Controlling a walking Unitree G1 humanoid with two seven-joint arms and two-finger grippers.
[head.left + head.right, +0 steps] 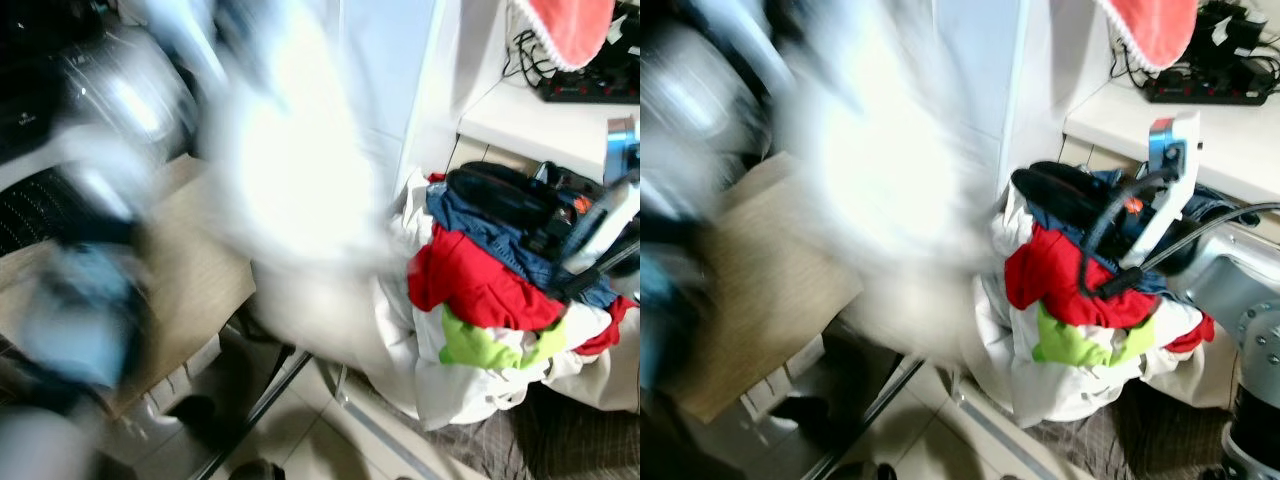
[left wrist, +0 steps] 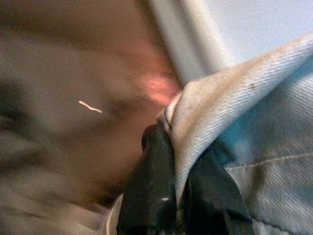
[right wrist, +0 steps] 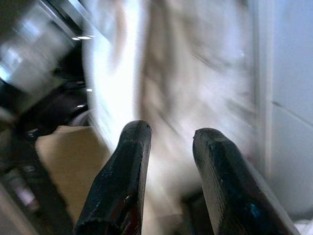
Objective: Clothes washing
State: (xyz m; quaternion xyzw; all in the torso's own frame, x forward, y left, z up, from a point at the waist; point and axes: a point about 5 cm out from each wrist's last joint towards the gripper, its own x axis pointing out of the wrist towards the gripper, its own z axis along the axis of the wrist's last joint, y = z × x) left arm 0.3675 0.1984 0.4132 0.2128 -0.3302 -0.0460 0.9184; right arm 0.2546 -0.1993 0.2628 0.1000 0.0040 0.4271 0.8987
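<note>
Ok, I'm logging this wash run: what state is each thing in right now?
White garment: lifted, motion-blurred.
Left hand: shut on a fold of the white garment.
Right hand: open, holding nothing.
Laundry pile: heaped, red garment above a green one.

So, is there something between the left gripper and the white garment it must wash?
No. In the left wrist view the left gripper is shut on a fold of the white garment, with nothing between them. The right gripper is open beside the blurred cloth.
</note>
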